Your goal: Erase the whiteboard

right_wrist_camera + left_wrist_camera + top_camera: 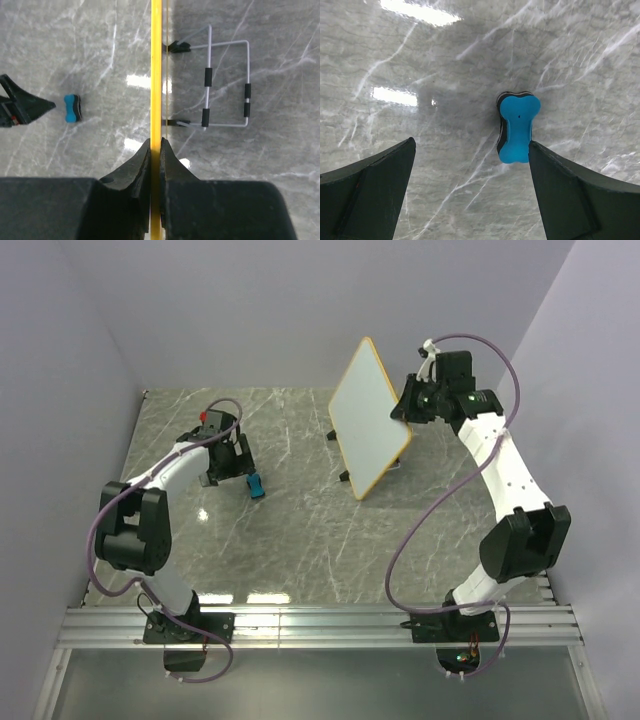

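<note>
Blue foam is my target on the left. The eraser lies flat on the marble counter below my left pincer, which stands fully released. The block sits close against the right-hand finger, not midway between the two. Its short width already lies across the closing line, so I judge no turn is needed. I should slide the pincer toward that finger until the block is centred, then descend straight and close on the narrow waist.

Further right, my right pincer is clenched on the yellow rim of the whiteboard, holding it on edge, its face turned toward the left arm and blank as seen from above. Ahead of this pincer and just right of the rim lies a wire stand. This grip should be firm and square, I think, or the board may twist when the eraser presses on it.
</note>
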`<state>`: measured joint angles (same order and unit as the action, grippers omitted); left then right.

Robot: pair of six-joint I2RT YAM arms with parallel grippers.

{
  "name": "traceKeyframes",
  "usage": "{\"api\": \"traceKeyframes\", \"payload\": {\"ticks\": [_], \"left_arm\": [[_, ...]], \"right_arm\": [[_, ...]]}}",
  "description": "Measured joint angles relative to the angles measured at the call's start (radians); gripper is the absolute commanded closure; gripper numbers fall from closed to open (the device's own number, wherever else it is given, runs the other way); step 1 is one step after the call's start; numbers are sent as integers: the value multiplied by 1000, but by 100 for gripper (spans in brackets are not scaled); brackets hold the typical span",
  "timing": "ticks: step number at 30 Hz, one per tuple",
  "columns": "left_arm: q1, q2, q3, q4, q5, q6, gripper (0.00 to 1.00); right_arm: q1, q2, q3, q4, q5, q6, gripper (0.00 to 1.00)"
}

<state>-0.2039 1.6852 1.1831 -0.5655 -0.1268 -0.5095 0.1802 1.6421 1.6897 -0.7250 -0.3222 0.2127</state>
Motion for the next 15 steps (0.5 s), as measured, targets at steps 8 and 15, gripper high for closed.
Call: {"api": "traceKeyframes", "payload": {"ticks": [8,15], "left_arm": [[16,-19,-1,8,3,0,1],[16,-19,-1,8,8,1,1]], "right_arm": [[-8,-61,-188,25,1,38,65],[-11,-50,-219,-3,-2,56,65]]}}
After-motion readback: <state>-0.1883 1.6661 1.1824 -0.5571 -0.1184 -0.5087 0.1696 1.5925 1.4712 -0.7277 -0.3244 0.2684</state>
